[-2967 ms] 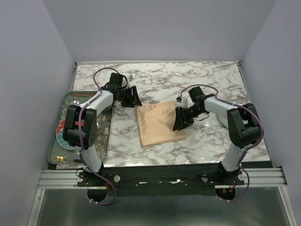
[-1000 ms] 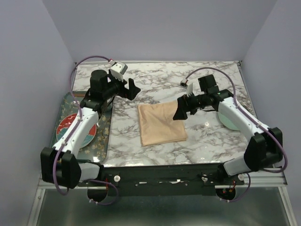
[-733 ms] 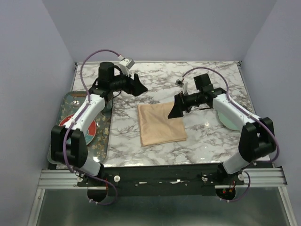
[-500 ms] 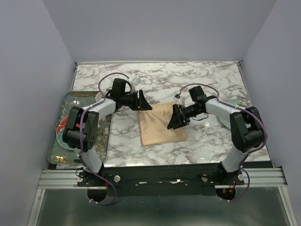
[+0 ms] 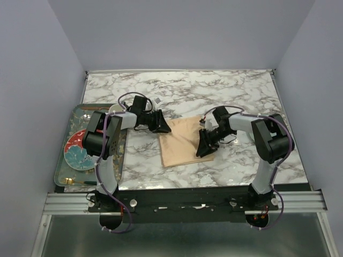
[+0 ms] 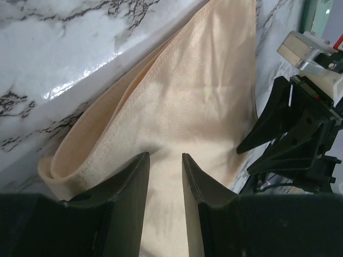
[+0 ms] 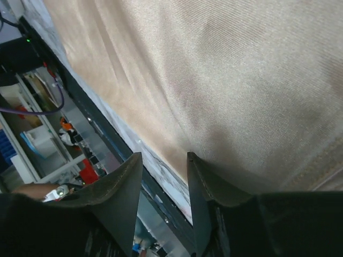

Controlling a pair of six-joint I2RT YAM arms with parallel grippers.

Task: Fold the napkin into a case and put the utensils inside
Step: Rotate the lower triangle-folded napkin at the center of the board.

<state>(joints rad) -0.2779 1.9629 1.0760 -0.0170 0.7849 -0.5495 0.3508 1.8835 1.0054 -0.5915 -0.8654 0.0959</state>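
Napkin (image 5: pixel 179 144) edges show between left fingers (image 6: pixel 126 203) and right fingers (image 7: pixel 118 198), grip unclear; tray (image 5: pixel 80 114) holds plate (image 5: pixel 79 151).

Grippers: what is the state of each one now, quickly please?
Left gripper: partly open, at the napkin.
Right gripper: partly open, at the napkin.
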